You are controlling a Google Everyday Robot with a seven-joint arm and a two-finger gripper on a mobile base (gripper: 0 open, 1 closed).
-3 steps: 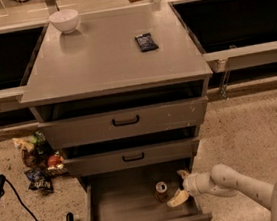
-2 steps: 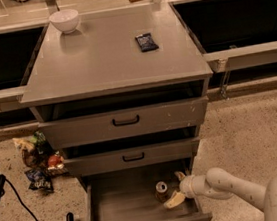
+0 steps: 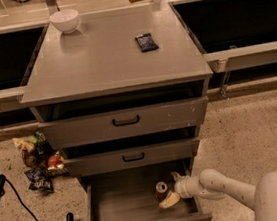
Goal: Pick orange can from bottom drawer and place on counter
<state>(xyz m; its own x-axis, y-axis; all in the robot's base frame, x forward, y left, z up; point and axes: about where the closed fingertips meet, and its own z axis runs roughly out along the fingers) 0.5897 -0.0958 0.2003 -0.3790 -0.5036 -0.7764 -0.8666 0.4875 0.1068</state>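
Note:
The orange can (image 3: 161, 189) stands upright on the grey floor of the open bottom drawer (image 3: 120, 205), towards its right side. My gripper (image 3: 171, 189) reaches in from the right over the drawer's right wall. Its fingers are spread, one (image 3: 169, 201) in front of the can and one behind it, on either side of the can. The counter (image 3: 106, 56) is the broad grey top of the cabinet above.
A white bowl (image 3: 64, 21) stands at the counter's back left and a dark blue snack packet (image 3: 146, 42) lies at its back right. Two upper drawers with black handles (image 3: 125, 120) are slightly open. Snack bags (image 3: 36, 163) litter the floor left of the cabinet.
My gripper has moved left, further into the drawer, and now flanks the can. The can has not moved.

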